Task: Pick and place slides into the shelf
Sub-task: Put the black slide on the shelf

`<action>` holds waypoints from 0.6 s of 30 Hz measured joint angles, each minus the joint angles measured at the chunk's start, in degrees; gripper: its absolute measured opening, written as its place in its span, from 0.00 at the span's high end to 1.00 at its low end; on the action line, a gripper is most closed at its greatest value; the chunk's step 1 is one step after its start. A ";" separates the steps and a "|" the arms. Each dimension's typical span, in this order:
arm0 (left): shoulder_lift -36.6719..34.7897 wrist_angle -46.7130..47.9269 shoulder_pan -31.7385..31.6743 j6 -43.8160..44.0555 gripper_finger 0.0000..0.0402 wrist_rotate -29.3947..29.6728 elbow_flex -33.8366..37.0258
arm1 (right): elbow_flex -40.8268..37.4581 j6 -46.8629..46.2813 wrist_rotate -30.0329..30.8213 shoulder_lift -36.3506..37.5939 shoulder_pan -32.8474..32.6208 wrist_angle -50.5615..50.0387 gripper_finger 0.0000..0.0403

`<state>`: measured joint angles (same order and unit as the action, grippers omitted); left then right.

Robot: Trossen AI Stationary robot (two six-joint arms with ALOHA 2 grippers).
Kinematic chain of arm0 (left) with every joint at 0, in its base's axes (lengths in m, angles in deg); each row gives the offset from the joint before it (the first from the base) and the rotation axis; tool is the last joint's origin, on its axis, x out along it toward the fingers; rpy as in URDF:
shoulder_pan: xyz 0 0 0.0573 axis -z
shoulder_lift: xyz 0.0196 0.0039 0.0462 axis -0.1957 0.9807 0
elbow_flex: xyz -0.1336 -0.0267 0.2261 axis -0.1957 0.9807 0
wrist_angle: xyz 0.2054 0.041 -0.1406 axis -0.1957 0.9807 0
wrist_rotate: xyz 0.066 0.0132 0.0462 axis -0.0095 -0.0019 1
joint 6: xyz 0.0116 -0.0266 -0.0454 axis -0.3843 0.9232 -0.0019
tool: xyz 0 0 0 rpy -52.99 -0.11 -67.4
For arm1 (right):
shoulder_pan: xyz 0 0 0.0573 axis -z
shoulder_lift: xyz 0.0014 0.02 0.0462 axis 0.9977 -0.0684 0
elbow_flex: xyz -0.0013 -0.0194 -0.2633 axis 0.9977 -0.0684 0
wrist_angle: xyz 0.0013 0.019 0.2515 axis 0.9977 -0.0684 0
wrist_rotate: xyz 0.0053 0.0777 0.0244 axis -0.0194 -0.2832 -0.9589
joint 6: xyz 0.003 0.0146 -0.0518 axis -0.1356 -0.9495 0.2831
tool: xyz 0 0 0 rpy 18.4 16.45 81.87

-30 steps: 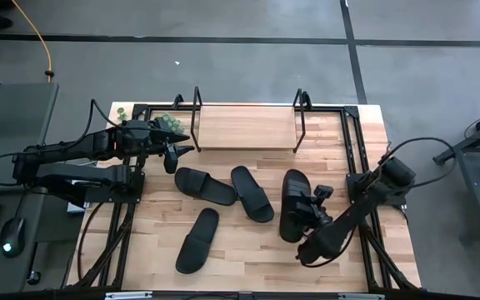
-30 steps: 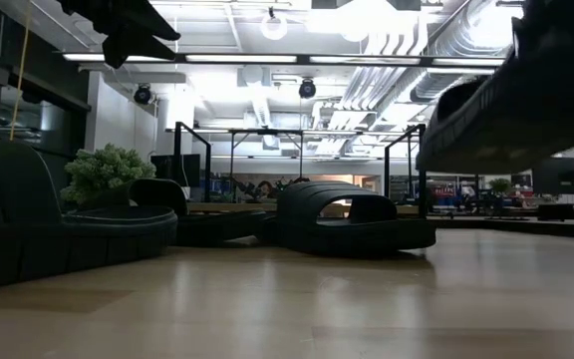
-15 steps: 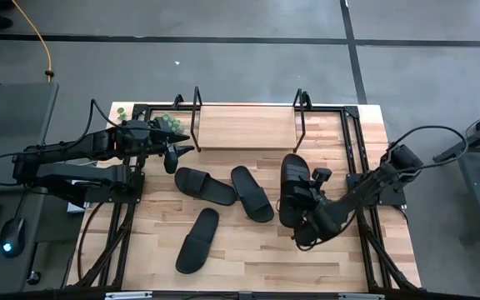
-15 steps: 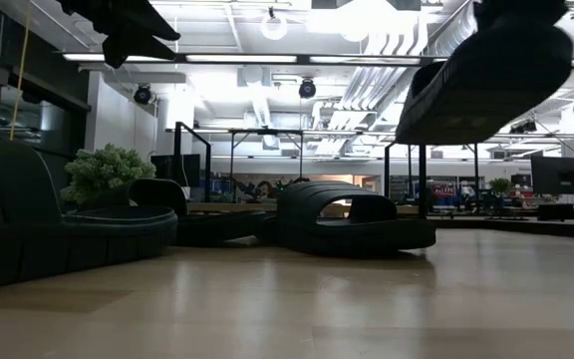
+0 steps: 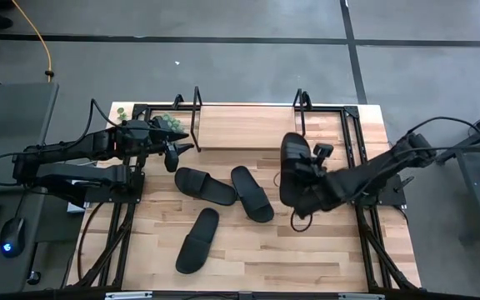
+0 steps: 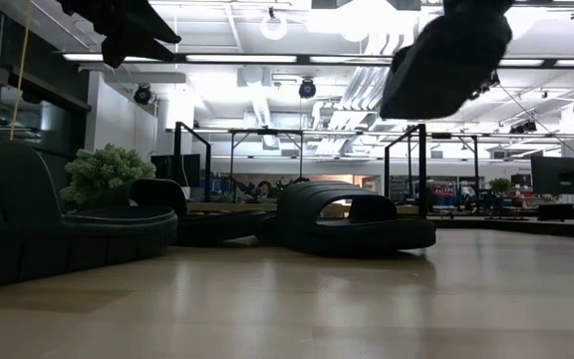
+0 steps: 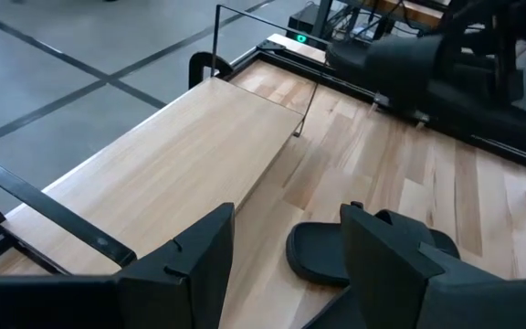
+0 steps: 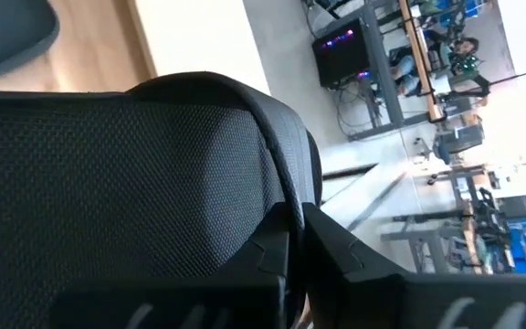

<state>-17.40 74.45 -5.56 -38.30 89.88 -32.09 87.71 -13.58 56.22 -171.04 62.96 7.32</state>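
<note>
One slide (image 5: 294,177) is gripped by the right end effector (image 5: 317,185), which is clenched on the edge of its strap, and is held clear of the surface (image 5: 257,250) just in front of the right end of the shelf (image 5: 244,127); in the low view it hangs high above the boards (image 6: 444,60). The shelf board carries nothing. Three further slides lie on the surface in front of the shelf: two near the centre, side by side and angled (image 5: 205,186) (image 5: 252,193), and a third nearer the front edge (image 5: 197,240). The left end effector (image 5: 172,155) is held above the surface beside the left end of the shelf, its fingers (image 7: 185,265) parted and grasping nothing. A small green plant (image 5: 170,123) sits at the shelf's left end.
</note>
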 joint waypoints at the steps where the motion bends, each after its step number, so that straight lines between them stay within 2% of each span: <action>1: 0.00 0.00 0.00 0.00 0.54 0.00 0.00 | 0.00 2.60 0.00 0.84 0.86 2.08 1.00; 8: 0.00 0.00 -0.01 0.00 0.54 0.00 0.00 | 0.00 25.19 -1.68 5.04 8.06 17.93 1.00; 15: 0.00 0.00 0.00 -0.54 0.54 0.02 0.00 | 0.00 40.63 -6.72 6.67 17.10 28.80 1.00; 18: -0.01 0.00 -0.01 -0.59 0.54 0.02 0.00 | 0.00 45.73 -10.72 6.62 21.26 32.67 1.00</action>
<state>-17.41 74.45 -5.57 -38.89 89.90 -32.09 87.71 32.15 45.50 -164.42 84.21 39.99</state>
